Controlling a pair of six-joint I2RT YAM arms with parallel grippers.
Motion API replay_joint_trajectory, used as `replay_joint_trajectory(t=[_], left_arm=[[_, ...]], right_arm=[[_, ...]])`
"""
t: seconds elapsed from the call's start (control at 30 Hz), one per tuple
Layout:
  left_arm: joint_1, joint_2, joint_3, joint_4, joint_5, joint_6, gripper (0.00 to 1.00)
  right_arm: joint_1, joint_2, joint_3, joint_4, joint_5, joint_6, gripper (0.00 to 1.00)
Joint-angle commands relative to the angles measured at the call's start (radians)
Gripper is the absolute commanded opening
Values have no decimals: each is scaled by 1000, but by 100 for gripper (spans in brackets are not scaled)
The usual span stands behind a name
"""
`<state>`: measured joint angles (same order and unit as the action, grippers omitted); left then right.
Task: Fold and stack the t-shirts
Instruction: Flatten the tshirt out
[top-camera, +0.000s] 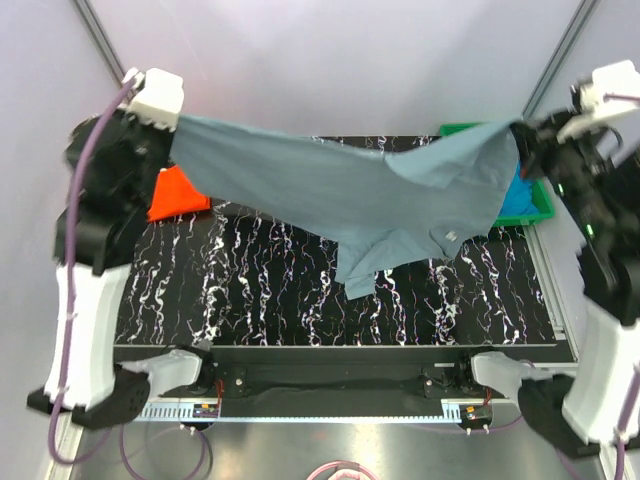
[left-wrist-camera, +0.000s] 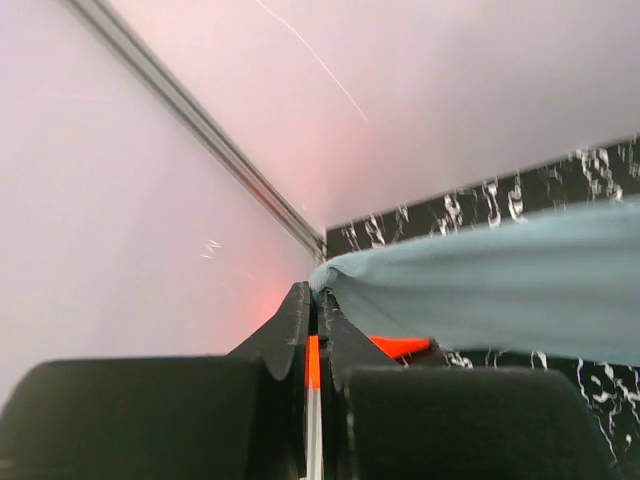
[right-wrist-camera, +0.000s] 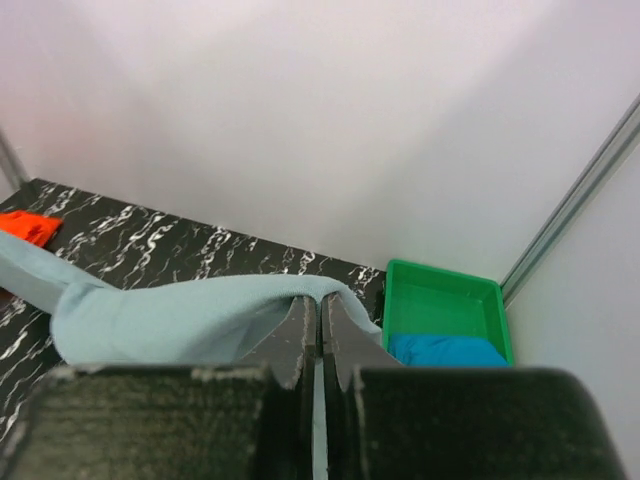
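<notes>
The large grey-blue t-shirt (top-camera: 370, 190) hangs stretched in the air between my two grippers, its lower part drooping to the black marbled table (top-camera: 250, 290). My left gripper (top-camera: 172, 128) is shut on its left corner, seen in the left wrist view (left-wrist-camera: 318, 290) with the cloth (left-wrist-camera: 500, 290) running right. My right gripper (top-camera: 520, 135) is shut on its right corner, seen in the right wrist view (right-wrist-camera: 320, 300) with the cloth (right-wrist-camera: 170, 320) draped left. The orange-red t-shirt (top-camera: 178, 195) lies folded at the table's far left. The bright blue t-shirt (right-wrist-camera: 445, 351) lies in the green tray (right-wrist-camera: 440, 295).
The green tray (top-camera: 545, 205) stands at the table's far right corner, partly behind the hanging shirt. White walls with metal corner rails (top-camera: 100, 40) close in the back and sides. The table's front edge (top-camera: 340, 350) lies just ahead of the arm bases.
</notes>
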<state>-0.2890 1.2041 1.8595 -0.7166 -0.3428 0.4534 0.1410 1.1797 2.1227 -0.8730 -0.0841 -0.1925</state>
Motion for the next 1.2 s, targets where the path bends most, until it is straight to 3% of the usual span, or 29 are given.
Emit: replay_joint_trajectory(t=[0.0,0.2,0.4,0.6,0.7,0.77,0.9,1.17], left_arm=[[2,-139,-6,55,-9,45,0],[2,-247,38,36,-10,128,0],[2,-265,181,-38,-1,148,0],[2,-333,96,72,-33,188,0],[2,-318,38,94,-64,198,0],[2,-311,-93,198,-97,232,0],[8,-194,-232,292,-101,243,0],[39,240,-201,296,-54,249,0]], right_arm=[[-6,-106,-38,-37,-39,4,0],[-6,-198,89,-112,-19,-28,0],[-15,-216,292,-155,47,-15,0],[-17,-195,454,-110,179,-102,0],[3,-209,372,26,285,-209,0],[31,-221,243,162,345,-301,0],[137,-180,61,348,498,-398,0],[125,-88,-418,592,360,-501,0]])
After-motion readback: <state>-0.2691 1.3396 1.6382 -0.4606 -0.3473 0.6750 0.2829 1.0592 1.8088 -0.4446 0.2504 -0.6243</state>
